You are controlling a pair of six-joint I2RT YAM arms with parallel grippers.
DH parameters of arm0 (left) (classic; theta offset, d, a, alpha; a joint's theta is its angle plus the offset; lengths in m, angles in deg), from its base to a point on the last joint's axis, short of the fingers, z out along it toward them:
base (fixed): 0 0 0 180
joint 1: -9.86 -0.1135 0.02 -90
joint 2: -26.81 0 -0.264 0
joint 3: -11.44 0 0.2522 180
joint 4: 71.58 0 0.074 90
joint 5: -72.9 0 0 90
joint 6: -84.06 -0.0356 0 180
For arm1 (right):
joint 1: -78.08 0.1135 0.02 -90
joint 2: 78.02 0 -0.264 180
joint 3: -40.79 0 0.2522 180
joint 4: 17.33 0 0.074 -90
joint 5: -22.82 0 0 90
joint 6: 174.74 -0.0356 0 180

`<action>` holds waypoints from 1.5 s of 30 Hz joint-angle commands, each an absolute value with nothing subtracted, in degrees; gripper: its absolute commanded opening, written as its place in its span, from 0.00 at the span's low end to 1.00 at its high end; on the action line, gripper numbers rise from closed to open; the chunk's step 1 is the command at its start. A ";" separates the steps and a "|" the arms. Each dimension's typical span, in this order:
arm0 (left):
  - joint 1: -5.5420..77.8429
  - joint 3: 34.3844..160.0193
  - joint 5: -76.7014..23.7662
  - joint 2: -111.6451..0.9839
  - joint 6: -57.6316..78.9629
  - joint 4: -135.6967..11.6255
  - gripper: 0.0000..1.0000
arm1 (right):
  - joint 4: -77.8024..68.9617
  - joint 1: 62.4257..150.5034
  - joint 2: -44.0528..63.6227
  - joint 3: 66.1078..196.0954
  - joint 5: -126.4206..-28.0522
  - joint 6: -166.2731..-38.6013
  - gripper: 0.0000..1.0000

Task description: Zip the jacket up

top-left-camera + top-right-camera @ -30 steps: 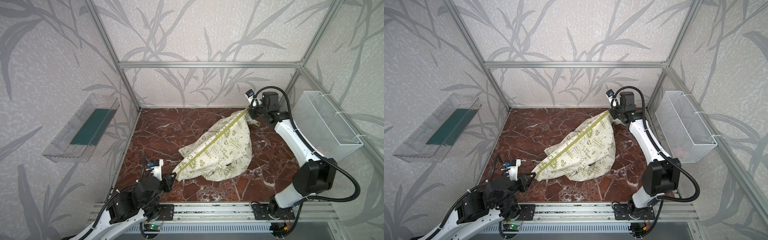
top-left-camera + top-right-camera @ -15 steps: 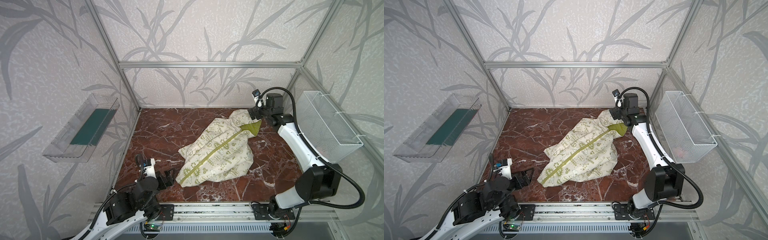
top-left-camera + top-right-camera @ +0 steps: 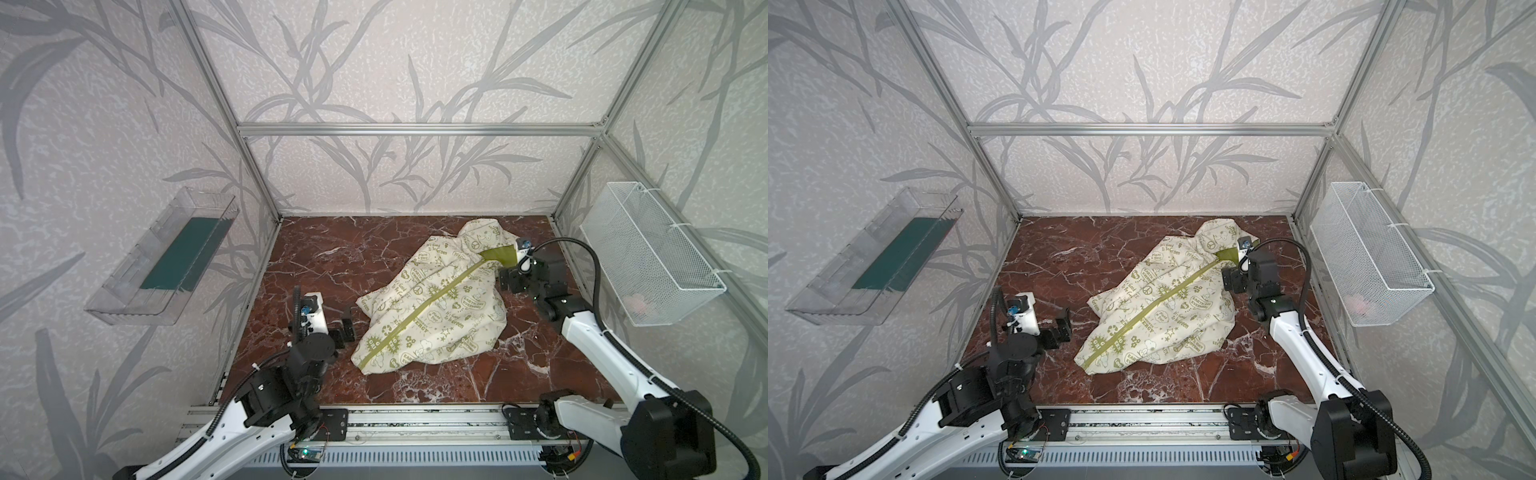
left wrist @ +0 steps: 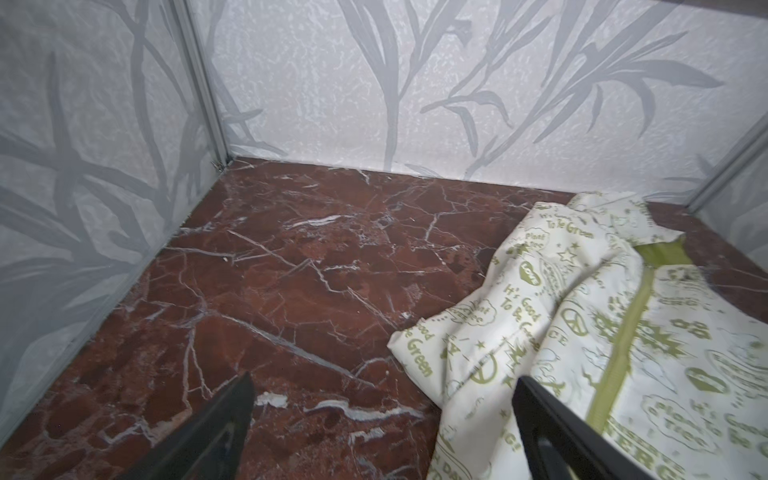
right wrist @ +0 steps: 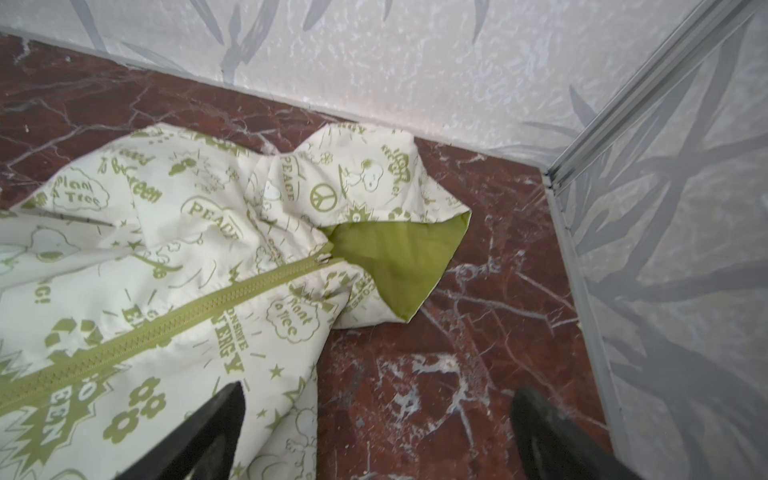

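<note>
The cream jacket (image 3: 436, 299) (image 3: 1163, 307) with olive-green prints lies crumpled on the red marble floor, its hem toward the front left and its hood toward the back right. Its olive zipper (image 5: 166, 324) runs closed from the hem to the slider (image 5: 322, 259) at the collar, where green hood lining (image 5: 399, 257) shows. My left gripper (image 3: 345, 326) (image 4: 384, 380) is open and empty just left of the hem, one finger over the jacket's edge (image 4: 623, 353). Beside the collar, my right gripper (image 3: 509, 280) (image 5: 378, 390) is open and holds nothing.
A clear plastic tray (image 3: 162, 266) hangs on the left wall. On the right wall hangs a white wire basket (image 3: 648, 253). Aluminium posts mark the back corners, and a metal rail (image 3: 415, 424) runs along the front edge.
Both grippers opened and let go of the jacket, which dropped from taut to slack on the floor. The left gripper drew back left; the right one moved nearer and lower.
</note>
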State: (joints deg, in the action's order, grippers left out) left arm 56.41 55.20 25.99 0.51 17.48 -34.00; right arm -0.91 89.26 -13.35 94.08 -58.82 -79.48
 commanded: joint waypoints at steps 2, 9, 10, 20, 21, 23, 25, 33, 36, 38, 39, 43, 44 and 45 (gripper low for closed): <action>42.61 58.22 16.39 -7.97 10.99 -44.68 0.99 | -10.29 91.54 -14.89 87.34 -52.11 -83.16 0.99; 23.57 54.94 8.06 -19.38 3.44 -60.52 0.99 | -19.11 91.35 -12.89 80.48 -45.66 -86.90 0.99; 21.70 53.12 6.82 -21.45 1.28 -65.06 0.99 | -20.44 91.33 -11.74 79.86 -45.75 -87.08 0.99; 16.58 39.75 8.94 -50.16 -5.50 -114.33 0.99 | -39.99 91.35 -3.66 75.20 -45.08 -81.93 0.99; 16.57 40.38 8.02 -53.23 -6.40 -116.44 0.99 | -41.46 91.35 -2.64 75.41 -45.13 -81.04 0.99; 16.33 42.29 7.75 -59.39 -7.48 -119.71 0.99 | -45.48 91.27 0.01 75.51 -45.19 -78.71 0.99; 15.51 44.07 6.46 -61.47 -7.33 -118.11 0.99 | -50.26 90.72 2.37 75.42 -45.55 -79.28 0.99; 13.29 41.85 -2.57 -63.12 -6.59 -121.43 0.99 | -71.22 90.21 13.88 70.52 -49.42 -78.16 0.99; 12.53 45.59 1.25 -64.06 -4.78 -116.31 0.99 | -65.07 90.22 13.28 73.61 -48.52 -78.57 0.99; 11.96 46.38 1.55 -63.45 -3.57 -113.61 0.99 | -57.41 89.17 10.83 75.58 -50.19 -80.08 0.99; 11.71 46.21 1.33 -63.66 -3.48 -114.35 0.99 | -55.41 88.67 10.56 76.17 -51.03 -80.46 0.99; 11.63 46.21 1.38 -63.62 -3.48 -114.42 0.99 | -57.78 88.36 11.45 75.73 -51.45 -80.43 0.99; 11.70 46.21 1.37 -63.62 -3.50 -114.26 0.99 | -57.32 88.41 11.30 75.86 -51.52 -80.41 0.99; 11.65 46.17 1.36 -63.63 -3.50 -114.40 0.99 | -57.10 88.37 11.28 75.91 -51.47 -80.40 0.99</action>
